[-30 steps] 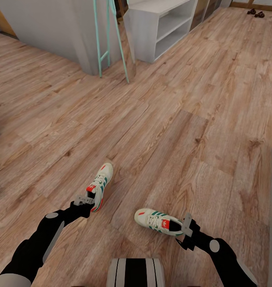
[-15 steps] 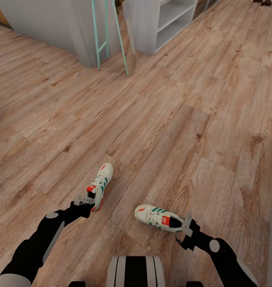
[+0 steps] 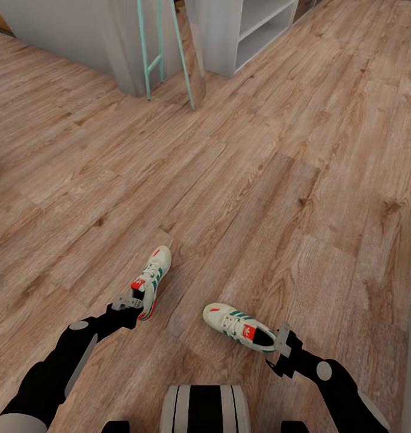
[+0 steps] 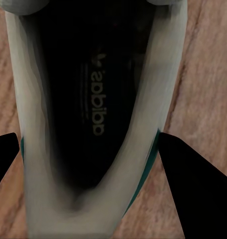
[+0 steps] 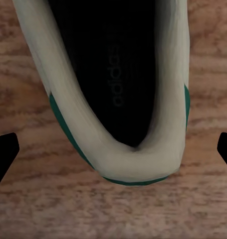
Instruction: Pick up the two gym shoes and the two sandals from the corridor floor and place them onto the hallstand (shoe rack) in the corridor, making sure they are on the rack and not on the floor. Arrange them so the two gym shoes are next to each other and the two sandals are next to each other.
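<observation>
Since the earlier frames the whole head view has tilted further down: the sandals have slid out past the top edge and less of the hallstand [image 3: 253, 33] shows, while the right gym shoe has turned a little but both arms and the left one keep their places relative to each other, so it is the camera that has moved. One gym shoe [image 3: 151, 281] is held by its heel in the left gripper [image 3: 127, 300], toe pointing away from the robot. The other gym shoe [image 3: 240, 326] lies on the planks with its heel at the right gripper [image 3: 280, 347], toe pointing toward the robot's left. In the left wrist view the dark fingertips [image 4: 190, 186] stand on either side of the shoe's heel, pressed to its walls. In the right wrist view the fingertips [image 5: 3, 152] sit well apart from the heel on both sides, so those jaws are spread wide. A teal ladder-like frame [image 3: 160, 51] stands beside the hallstand's end.
</observation>
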